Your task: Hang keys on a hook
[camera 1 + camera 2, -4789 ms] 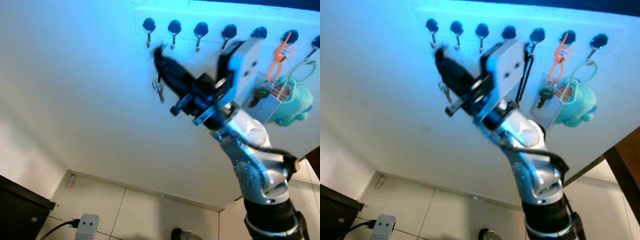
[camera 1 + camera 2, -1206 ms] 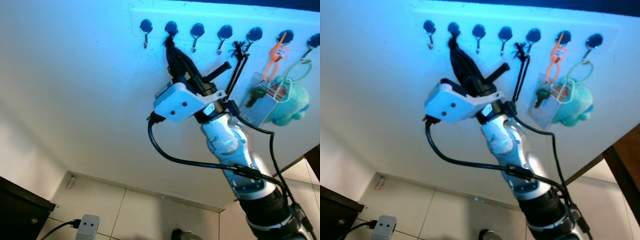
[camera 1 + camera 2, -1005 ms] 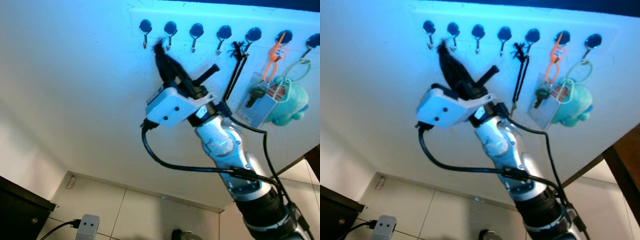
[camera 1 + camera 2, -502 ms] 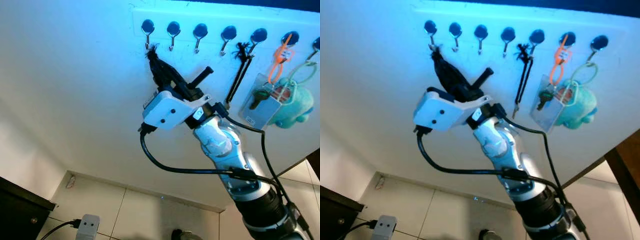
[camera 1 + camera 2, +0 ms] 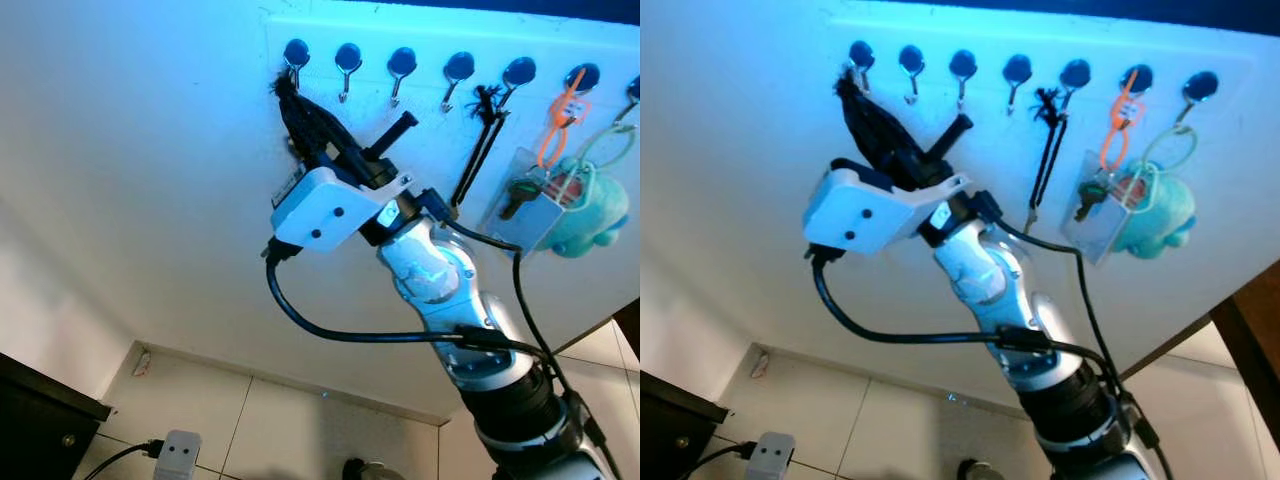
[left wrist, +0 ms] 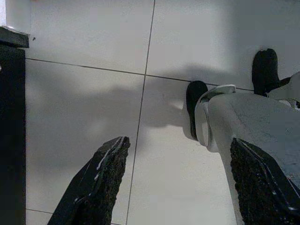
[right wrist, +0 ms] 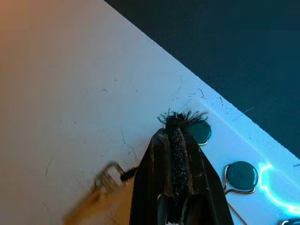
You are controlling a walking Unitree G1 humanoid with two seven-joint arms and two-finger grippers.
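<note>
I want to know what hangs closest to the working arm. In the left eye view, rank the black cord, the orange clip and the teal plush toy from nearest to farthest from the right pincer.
1. Black cord, on the fifth hook, nearest the right pincer.
2. Orange clip, on the sixth hook, further right.
3. Teal plush toy, at the row's right end, lower down, farthest.

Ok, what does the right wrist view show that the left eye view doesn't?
Right wrist view: close up, the right tool shut on a frayed black cord, with a blurred brass piece beside it. Left eye view: the teal plush, orange clip and left wrist camera. Both: the tool raised to the row of hooks.
</note>
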